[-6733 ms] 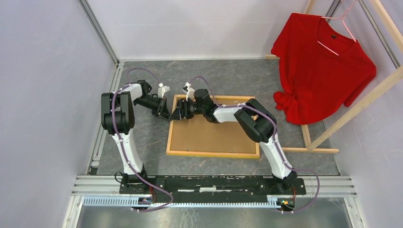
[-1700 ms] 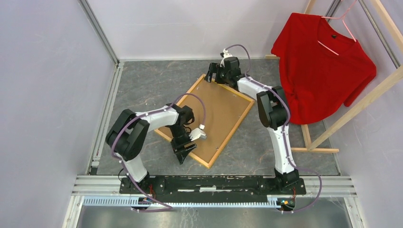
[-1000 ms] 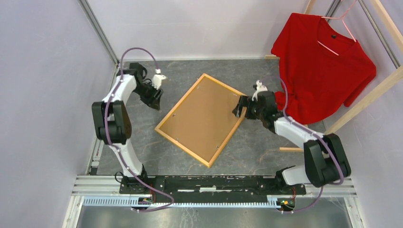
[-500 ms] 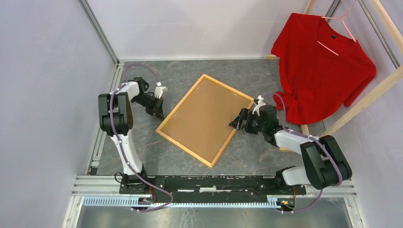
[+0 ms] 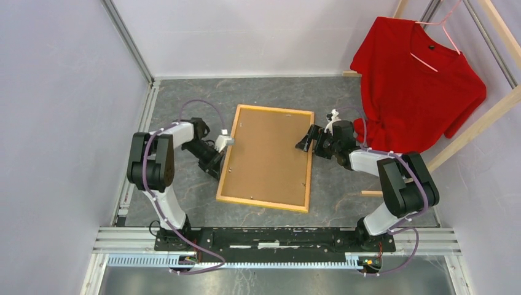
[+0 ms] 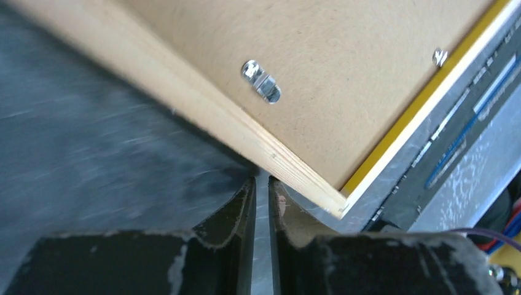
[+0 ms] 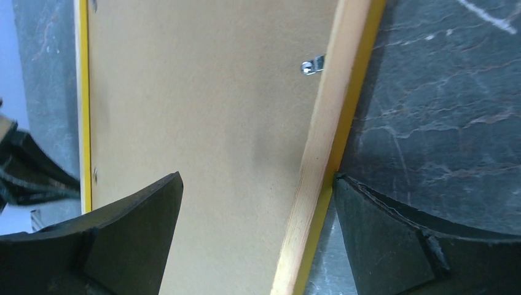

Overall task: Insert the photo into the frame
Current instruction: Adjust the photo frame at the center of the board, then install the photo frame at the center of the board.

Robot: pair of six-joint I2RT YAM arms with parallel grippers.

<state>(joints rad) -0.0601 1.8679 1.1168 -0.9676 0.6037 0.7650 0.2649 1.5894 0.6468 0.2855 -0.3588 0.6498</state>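
The frame (image 5: pixel 262 203) lies face down on the counter (image 5: pixel 184 101), pale wood back up, yellow edge showing, brown backing (image 5: pixel 267 153) fitted.

Top view: a fixed camera high above and behind the bases of the left arm (image 5: pixel 150 161) and right arm (image 5: pixel 402 181), looking steeply down on the whole table (image 5: pixel 258 92) and frame (image 5: pixel 262 203). Left wrist view: on the left gripper (image 6: pixel 261 180), very close and low, facing the frame's wooden edge. Right wrist view: on the right gripper (image 7: pixel 258 177), close above the frame's opposite rail, facing down. All three views share the frame's back, and the wrist views see it from opposite sides.
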